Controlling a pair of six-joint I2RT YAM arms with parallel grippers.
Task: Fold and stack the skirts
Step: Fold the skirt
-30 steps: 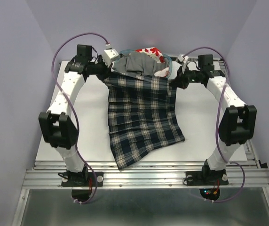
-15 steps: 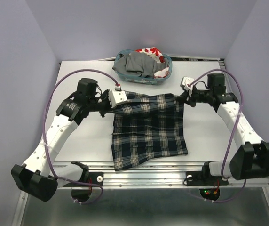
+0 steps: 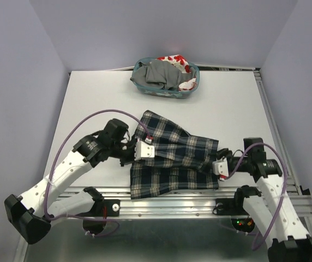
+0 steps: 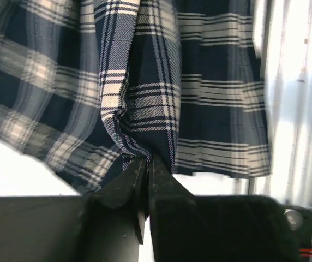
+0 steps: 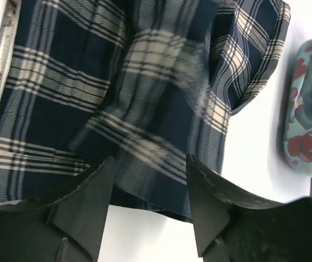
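The navy and white plaid skirt (image 3: pixel 172 158) (image 4: pixel 145 109) (image 5: pixel 145 98) lies doubled over itself near the table's front edge. My left gripper (image 3: pixel 144 149) (image 4: pixel 147 159) is at the skirt's left side, its jaws almost together with a fold of plaid cloth pinched at the tips. My right gripper (image 3: pixel 220 166) (image 5: pixel 150 158) is at the skirt's right edge. Its fingers stand wide apart, with the hem lying loose between them. The grey skirt (image 3: pixel 159 73) and the white skirt with red print (image 3: pixel 173 59) are heaped in the basket at the back.
The teal basket (image 3: pixel 196 83) (image 5: pixel 309 109) stands at the back middle of the white table (image 3: pixel 90 109). A metal rail (image 3: pixel 172 197) (image 4: pixel 298 109) runs along the near edge just below the folded skirt. Purple walls close in the sides.
Both grippers drew the plaid skirt's far edge from beside the basket toward the near edge, laying it over the lower half. The right jaws have opened off the cloth.
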